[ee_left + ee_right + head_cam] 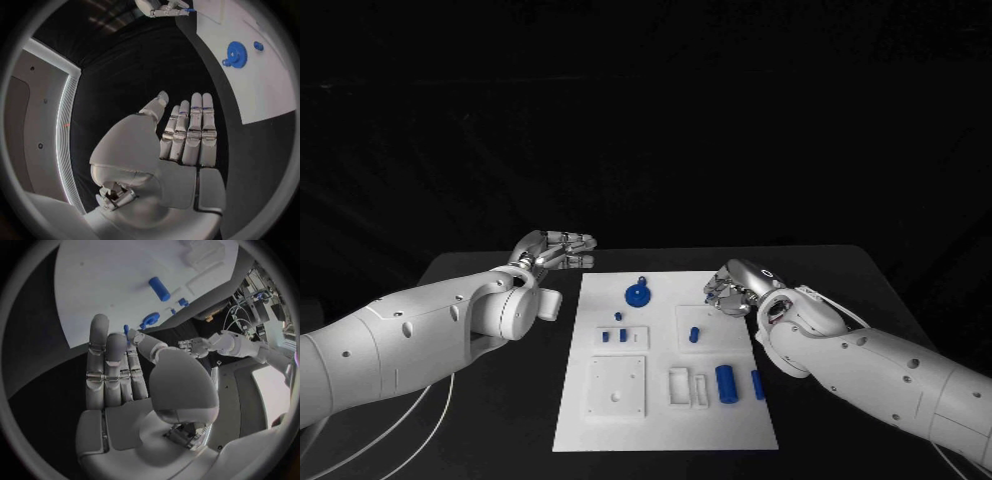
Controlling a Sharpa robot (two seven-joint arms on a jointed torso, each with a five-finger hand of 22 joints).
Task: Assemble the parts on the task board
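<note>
The white task board [666, 400] carries small blue parts [726, 384]. Left robot hand [557, 248] hovers past its far-left corner, right robot hand [733, 288] over its right edge, the left empty with fingers extended, the right closed on a small blue part.

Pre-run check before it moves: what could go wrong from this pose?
1. The right hand is closed on a small blue part at the task board edge; a low reach might knock it.
2. The left hand is off the board; crossing to the blue gear could sweep it sideways.
</note>
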